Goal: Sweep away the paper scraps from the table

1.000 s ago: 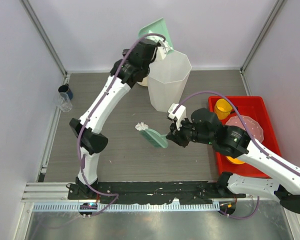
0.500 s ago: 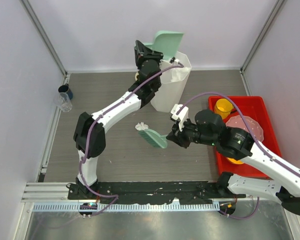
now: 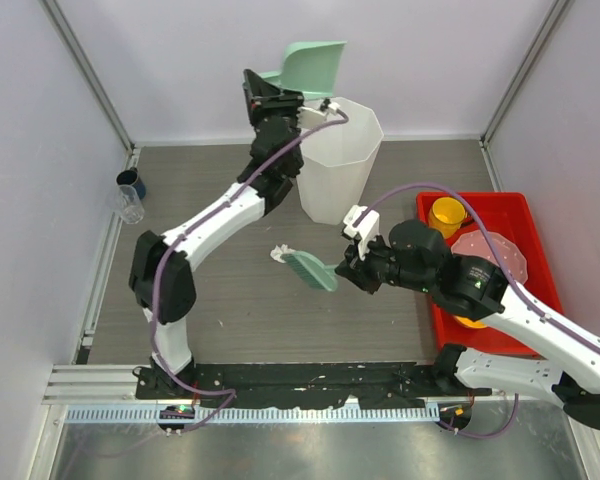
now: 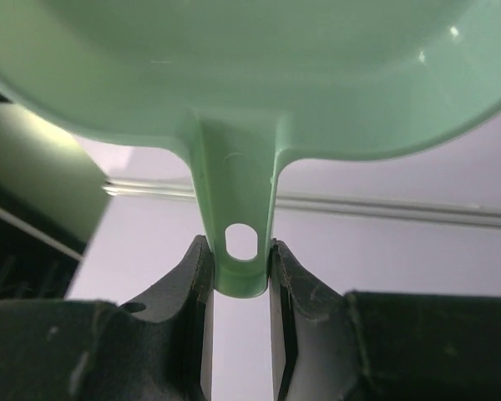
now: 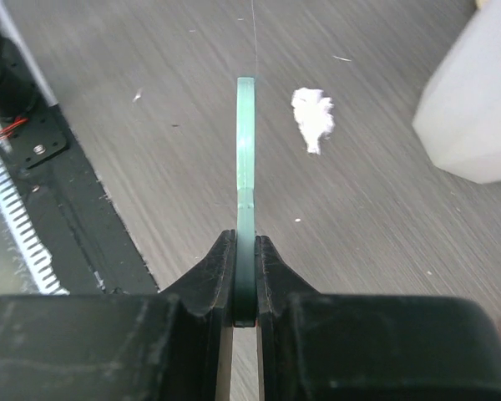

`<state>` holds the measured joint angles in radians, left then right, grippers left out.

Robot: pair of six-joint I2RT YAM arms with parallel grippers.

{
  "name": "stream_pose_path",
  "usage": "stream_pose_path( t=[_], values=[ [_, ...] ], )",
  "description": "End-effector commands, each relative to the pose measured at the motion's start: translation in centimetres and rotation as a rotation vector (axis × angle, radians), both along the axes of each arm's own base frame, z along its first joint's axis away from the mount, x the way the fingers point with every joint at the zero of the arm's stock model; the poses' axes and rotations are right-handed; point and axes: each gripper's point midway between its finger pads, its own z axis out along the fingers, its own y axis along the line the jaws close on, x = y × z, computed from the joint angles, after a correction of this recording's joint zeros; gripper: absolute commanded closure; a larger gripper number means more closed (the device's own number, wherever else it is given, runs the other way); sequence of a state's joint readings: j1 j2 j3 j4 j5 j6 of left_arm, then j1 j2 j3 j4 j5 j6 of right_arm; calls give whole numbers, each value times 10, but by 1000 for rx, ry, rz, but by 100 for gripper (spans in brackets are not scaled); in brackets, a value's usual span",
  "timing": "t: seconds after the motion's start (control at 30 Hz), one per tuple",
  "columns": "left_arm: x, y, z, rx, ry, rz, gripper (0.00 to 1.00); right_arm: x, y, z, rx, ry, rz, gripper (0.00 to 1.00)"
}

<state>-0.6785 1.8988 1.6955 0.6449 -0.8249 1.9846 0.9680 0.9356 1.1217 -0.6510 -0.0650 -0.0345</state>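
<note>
Dustpan shifted left; wrist view reveals left tool pinching handle.

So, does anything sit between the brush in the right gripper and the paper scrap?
Nothing visible does. The paper scrap lies on bare table beside the brush, which the right gripper holds. The white bin stands apart. The left gripper holds the dustpan up over the bin.

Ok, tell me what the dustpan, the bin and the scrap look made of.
The dustpan: moulded plastic, mint green, smooth and slightly glossy; highlights on the pan, a hang hole in the handle.
The bin: probably thin plastic, milky white, matte; its faceted walls look faintly translucent.
The scrap: soft tissue-like paper, white; crumpled, with fuzzy edges.
</note>
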Motion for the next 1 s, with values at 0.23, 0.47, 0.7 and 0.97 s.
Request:
stream_pose_path(
  t=[0.23, 0.47, 0.7, 0.97],
  values=[
    [-114, 182, -43, -758, 362, 91, 100, 62, -44, 56, 59, -200, -435, 99],
    [-208, 220, -238, -772, 1019, 330, 100, 85, -3, -19, -264, -108, -345, 99],
    [-278, 221, -335, -683, 1461, 460, 100, 133, 27, -43, -420, -88, -454, 99],
    [-293, 210, -368, -681, 1678, 519, 100, 145, 66, -80, -416, 72, -418, 99]
  ],
)
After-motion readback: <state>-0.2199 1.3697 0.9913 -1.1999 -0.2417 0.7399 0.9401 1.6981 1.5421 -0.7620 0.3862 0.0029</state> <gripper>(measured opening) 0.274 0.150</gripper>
